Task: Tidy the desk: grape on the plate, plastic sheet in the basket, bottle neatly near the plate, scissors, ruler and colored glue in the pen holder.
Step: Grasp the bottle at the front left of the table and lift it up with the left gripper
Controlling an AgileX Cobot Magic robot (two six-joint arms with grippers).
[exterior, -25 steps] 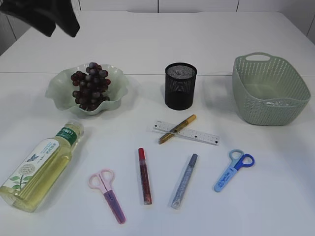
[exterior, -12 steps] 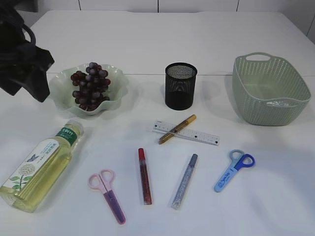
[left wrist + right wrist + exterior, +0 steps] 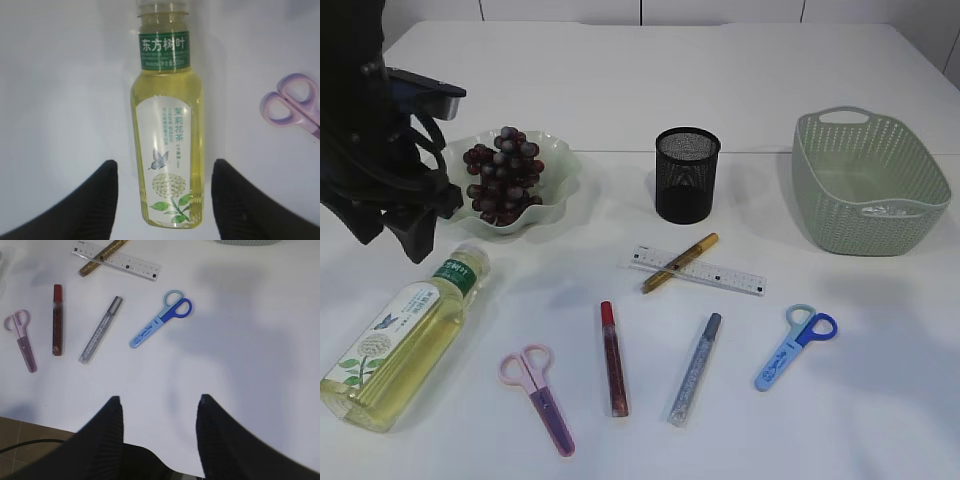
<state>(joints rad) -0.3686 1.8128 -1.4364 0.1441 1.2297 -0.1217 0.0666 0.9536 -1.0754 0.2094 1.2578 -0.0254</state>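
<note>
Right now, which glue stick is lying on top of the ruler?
The gold glue stick. It lies slanted across the ruler; the red one and the silver one lie on the table.

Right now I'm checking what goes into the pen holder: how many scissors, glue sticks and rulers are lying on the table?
Scissors: 2, pink scissors and blue scissors
Glue sticks: 3, red glue, silver glue, gold glue
Ruler: 1
Total: 6
</note>
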